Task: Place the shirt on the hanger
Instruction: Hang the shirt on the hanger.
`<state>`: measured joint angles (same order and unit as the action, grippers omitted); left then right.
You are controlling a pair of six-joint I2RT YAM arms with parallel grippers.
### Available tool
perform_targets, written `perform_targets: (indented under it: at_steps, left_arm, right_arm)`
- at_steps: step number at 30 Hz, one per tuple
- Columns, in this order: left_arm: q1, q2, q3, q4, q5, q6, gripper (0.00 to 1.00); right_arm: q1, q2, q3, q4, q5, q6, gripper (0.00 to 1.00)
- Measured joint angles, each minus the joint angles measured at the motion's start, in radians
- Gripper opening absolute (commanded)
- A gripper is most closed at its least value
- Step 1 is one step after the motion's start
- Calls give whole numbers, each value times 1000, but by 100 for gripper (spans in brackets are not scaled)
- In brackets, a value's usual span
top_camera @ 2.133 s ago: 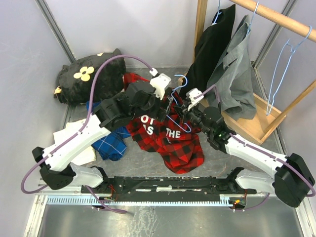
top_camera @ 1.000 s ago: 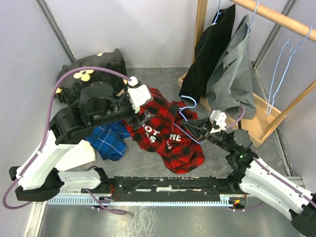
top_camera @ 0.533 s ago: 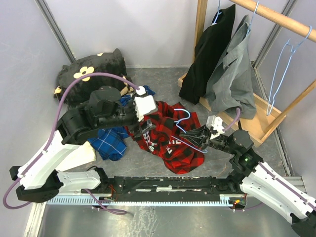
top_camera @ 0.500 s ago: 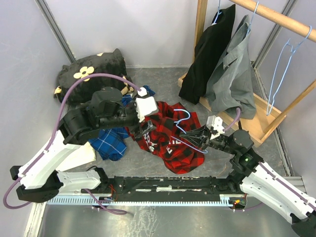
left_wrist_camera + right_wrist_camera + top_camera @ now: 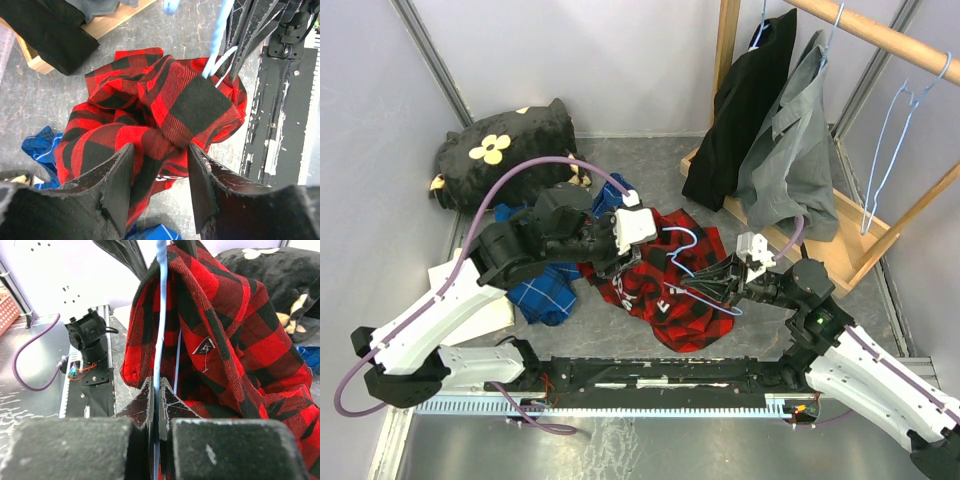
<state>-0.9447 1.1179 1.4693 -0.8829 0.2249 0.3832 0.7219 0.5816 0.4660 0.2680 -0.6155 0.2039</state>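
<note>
Shirt (image 5: 665, 290): red-and-black plaid flannel, bunched left of wooden clothes rack (image 5: 825, 255), partly over thin light-blue wire hanger (image 5: 159, 315).
Right end effector (image 5: 157, 390): clenched on hanger wire.
Left end effector (image 5: 157, 165): astride a shirt fold; grip unclear.

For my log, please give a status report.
Right claw shut on hanger. Left claw open, straddling shirt fold. Hanger partly under shirt. No obstruction seen.

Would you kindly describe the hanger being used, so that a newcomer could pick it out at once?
Find the wooden rack on the right, then look left to the red plaid shirt in the middle. The hanger is the light-blue wire one sticking out of that shirt, pinched by the right gripper. Its lookalikes all hang from the rack's rail.
</note>
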Motion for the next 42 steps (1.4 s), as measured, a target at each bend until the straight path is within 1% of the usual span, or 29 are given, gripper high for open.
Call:
perform_targets:
  at_steps: [5, 9, 10, 11, 12, 13, 19, 21, 23, 24, 25, 27, 30, 36, 37, 38, 42]
  left_arm:
    - [0, 31, -25, 21, 19, 2, 38]
    - [0, 36, -29, 24, 42, 6, 28]
    - [0, 36, -30, 24, 50, 9, 22]
    - [0, 35, -32, 24, 60, 13, 8]
    - [0, 33, -36, 23, 69, 17, 3]
    - [0, 29, -40, 19, 80, 23, 3]
    - [0, -5, -77, 50, 109, 26, 3]
    - [0, -17, -92, 75, 110, 24, 3]
    - [0, -32, -114, 108, 109, 7, 3]
    - [0, -36, -124, 119, 100, -1, 3]
    - [0, -44, -138, 137, 90, -12, 3]
    - [-2, -62, -167, 148, 57, -37, 3]
    - [-1, -94, -216, 130, 14, -63, 3]
    - [-1, -147, -293, 121, -50, -118, 3]
    - [-1, -158, -303, 122, -62, -128, 3]
    - [-1, -168, -312, 122, -68, -133, 3]
    - [-1, -214, -336, 123, -114, -162, 3]
  right_arm:
    - [0, 16, 24, -19, -40, 9, 0]
    - [-4, 17, 40, -49, -42, 8, 0]
    - [-4, 16, 46, -61, -36, 5, 0]
    - [-5, 15, 53, -76, -28, -3, 0]
    - [-5, 14, 62, -92, -17, -14, 0]
    - [-6, 14, 75, -117, 1, -29, 1]
    - [0, 32, 204, -322, 123, -161, 26]
    - [3, 45, 257, -378, 187, -195, 31]
    - [5, 48, 296, -424, 255, -226, 34]
    - [5, 45, 311, -446, 291, -240, 37]
    - [7, 39, 319, -468, 325, -251, 43]
    - [6, 19, 323, -499, 405, -269, 46]
    - [-1, -37, 323, -547, 526, -290, 47]
    - [-2, -144, 323, -627, 666, -295, 49]
    - [-2, -156, 321, -638, 682, -288, 52]
    - [-2, -166, 316, -647, 692, -279, 58]
    - [-2, -230, 229, -629, 722, -205, 64]
